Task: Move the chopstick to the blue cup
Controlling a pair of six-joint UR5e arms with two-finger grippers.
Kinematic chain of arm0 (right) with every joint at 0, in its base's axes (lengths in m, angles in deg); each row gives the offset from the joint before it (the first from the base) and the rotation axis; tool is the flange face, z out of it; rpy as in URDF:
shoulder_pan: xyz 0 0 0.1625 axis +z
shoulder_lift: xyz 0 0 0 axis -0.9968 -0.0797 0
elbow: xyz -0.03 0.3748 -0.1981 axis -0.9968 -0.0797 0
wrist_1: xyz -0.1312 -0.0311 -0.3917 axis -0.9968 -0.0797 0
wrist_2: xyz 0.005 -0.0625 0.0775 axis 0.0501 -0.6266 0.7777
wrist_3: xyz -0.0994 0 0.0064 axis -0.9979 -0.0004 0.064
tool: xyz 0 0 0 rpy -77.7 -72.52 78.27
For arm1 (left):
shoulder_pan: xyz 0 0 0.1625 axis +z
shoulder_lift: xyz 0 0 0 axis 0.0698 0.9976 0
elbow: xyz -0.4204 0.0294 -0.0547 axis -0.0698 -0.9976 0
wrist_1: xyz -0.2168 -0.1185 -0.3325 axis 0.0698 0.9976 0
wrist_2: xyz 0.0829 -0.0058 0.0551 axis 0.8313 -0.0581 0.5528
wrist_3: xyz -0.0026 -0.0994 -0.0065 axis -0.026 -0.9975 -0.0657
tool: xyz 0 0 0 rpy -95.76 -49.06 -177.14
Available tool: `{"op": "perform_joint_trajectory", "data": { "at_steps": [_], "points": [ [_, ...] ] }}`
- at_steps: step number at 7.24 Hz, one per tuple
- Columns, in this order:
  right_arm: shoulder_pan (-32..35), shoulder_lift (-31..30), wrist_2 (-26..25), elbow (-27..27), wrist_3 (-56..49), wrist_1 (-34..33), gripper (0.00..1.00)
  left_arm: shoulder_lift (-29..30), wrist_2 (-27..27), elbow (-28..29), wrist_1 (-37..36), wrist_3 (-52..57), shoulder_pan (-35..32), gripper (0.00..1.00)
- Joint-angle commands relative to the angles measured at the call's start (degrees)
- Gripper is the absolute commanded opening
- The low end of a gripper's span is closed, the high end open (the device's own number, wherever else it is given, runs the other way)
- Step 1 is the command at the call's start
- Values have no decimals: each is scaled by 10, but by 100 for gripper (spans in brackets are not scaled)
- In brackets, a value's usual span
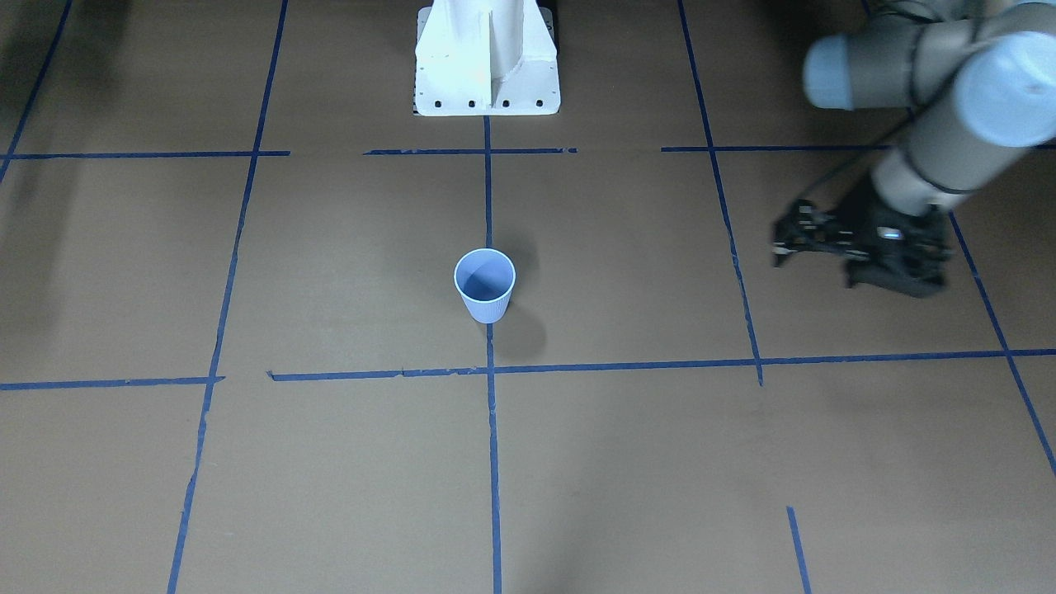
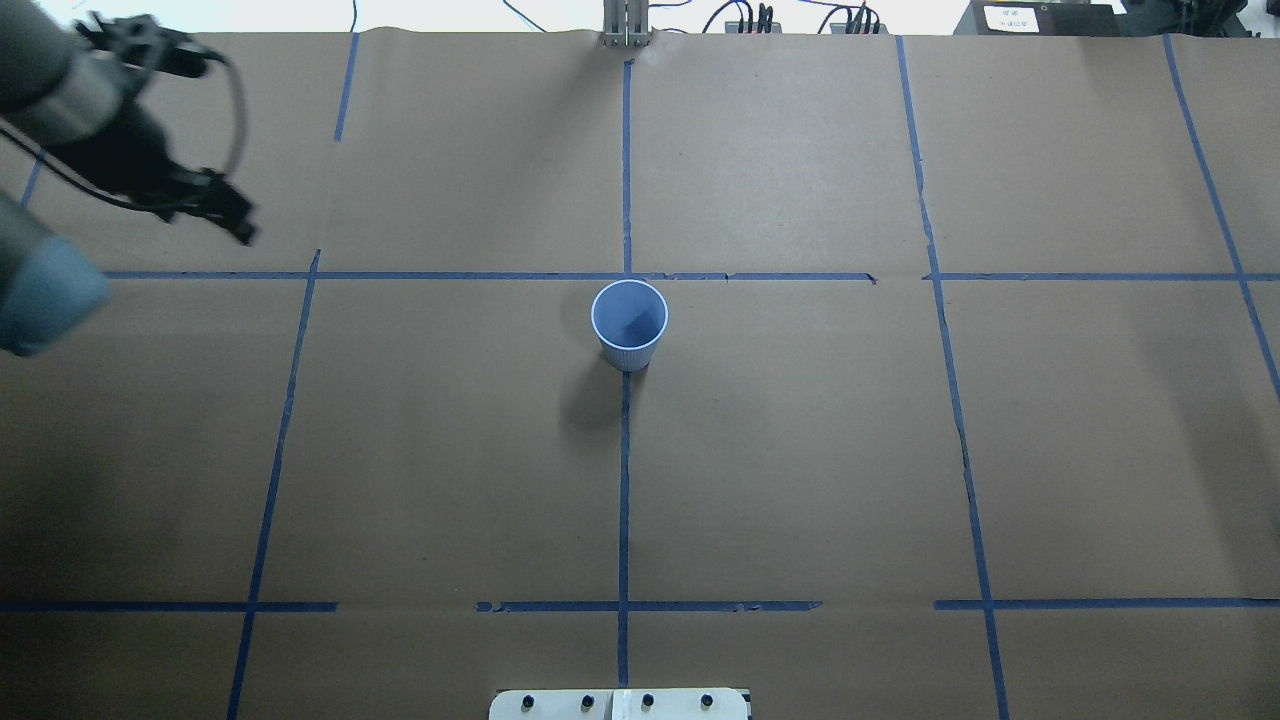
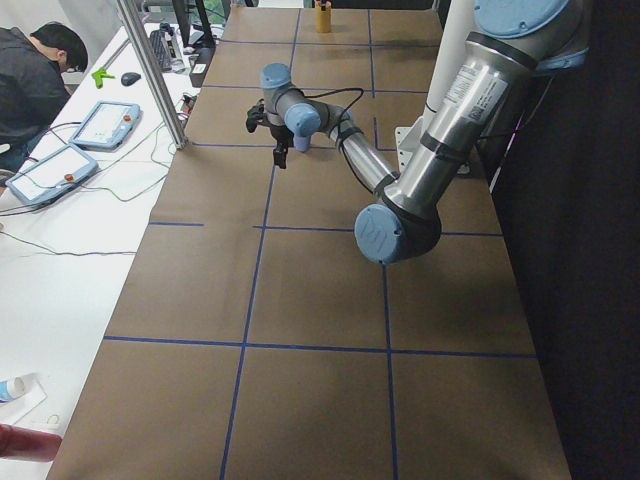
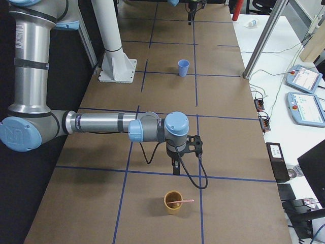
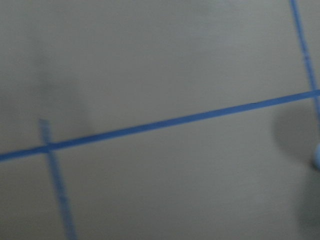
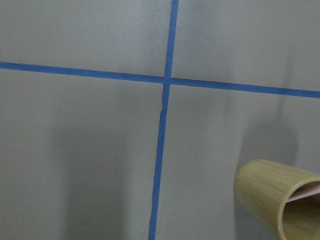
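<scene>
The brown desk (image 2: 800,470) holds two cups. The left hand (image 2: 243,230) hangs over its left side, the right hand (image 4: 175,170) just by a tan cup (image 4: 173,204); both hands are wide open. The blue cup (image 2: 629,322) stands upright mid-desk, well apart from both. The chopstick (image 4: 181,202) rests in the tan cup.
</scene>
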Motion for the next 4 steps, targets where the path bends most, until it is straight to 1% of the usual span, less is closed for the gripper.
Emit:
{"op": "perform_joint_trajectory", "data": {
  "at_steps": [1, 2, 3, 4],
  "points": [
    [55, 1, -19, -20, 1, 42, 100, -107, -29, 36, 6, 175, -94, 100],
    [68, 1, -26, -77, 2, 145, 100, -153, -24, 42, 7, 177, -110, 100],
    [72, 19, -27, -135, 8, 217, 100, -161, -21, 74, 8, 180, -147, 100],
    [73, 24, -26, -170, 15, 258, 100, -161, -25, 89, 8, 182, -170, 100]
  ]
}}
